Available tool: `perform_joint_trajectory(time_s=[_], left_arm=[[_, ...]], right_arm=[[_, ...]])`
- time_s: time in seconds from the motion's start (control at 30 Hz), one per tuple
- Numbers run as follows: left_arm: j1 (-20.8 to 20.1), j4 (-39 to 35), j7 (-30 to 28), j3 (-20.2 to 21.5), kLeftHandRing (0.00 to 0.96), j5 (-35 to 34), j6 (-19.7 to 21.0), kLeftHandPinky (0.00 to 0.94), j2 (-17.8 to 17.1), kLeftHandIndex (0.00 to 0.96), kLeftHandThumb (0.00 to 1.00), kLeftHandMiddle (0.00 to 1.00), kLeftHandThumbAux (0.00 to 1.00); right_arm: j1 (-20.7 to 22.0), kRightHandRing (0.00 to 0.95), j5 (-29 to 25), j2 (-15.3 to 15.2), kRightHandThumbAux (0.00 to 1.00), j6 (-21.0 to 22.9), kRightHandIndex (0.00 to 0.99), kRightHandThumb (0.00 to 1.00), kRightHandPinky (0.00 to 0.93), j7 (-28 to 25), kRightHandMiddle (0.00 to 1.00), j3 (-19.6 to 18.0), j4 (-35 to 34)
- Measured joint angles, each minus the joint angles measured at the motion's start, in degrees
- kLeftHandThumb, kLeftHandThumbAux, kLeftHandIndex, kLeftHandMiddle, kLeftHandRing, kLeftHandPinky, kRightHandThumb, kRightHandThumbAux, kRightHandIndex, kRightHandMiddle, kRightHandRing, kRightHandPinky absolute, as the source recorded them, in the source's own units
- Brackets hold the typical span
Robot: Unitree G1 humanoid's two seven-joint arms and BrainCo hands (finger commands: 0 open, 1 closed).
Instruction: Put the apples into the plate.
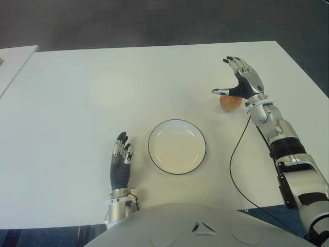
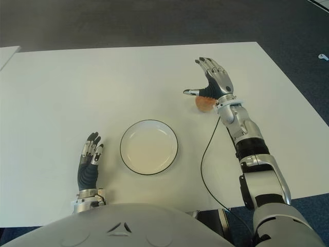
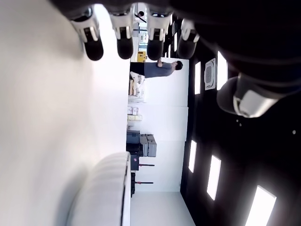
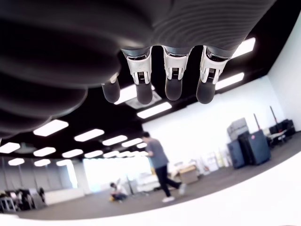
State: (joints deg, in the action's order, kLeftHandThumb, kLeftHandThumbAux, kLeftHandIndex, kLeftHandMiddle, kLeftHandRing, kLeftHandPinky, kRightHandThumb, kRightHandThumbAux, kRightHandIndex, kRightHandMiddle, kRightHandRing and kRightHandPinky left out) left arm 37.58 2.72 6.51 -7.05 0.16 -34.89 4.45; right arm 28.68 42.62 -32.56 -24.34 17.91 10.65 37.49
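white bench (image 1: 77,103); plate (image 1: 177,146) bare, apple (image 1: 230,103) not yet grasped under spread, empty right hand (image 1: 240,78). left hand (image 1: 121,159) relaxed, empty, left of plate.

white table (image 1: 77,103), empty plate (image 1: 177,146), apple (image 1: 230,103), black cable (image 1: 234,159)

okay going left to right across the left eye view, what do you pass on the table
Left hand, fingers open, beside the plate → white plate, nothing in it → apple → right hand, fingers spread, over the apple and not closed on it. All on the white table.
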Motion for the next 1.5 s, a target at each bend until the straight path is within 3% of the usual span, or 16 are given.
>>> perform_joint_trajectory(time_s=[0.9, 1.5], left_arm=[[0.0, -0.1, -0.7, 0.2, 0.000, -0.6, -0.4, 0.000, -0.1, 0.000, 0.040, 0.000, 0.404], [0.0, -0.1, -0.9, 0.8, 0.000, -0.1, -0.5, 0.000, -0.2, 0.000, 0.041, 0.000, 0.408]], right_arm=[[5.5, 0.000, 1.1, -2.3, 0.383, 0.8, 0.000, 0.324, 0.000, 4.2, 0.000, 8.0, 13.4], [7.6, 0.000, 0.9, -2.6, 0.361, 0.7, 0.000, 0.271, 0.000, 5.7, 0.000, 10.6, 19.9]])
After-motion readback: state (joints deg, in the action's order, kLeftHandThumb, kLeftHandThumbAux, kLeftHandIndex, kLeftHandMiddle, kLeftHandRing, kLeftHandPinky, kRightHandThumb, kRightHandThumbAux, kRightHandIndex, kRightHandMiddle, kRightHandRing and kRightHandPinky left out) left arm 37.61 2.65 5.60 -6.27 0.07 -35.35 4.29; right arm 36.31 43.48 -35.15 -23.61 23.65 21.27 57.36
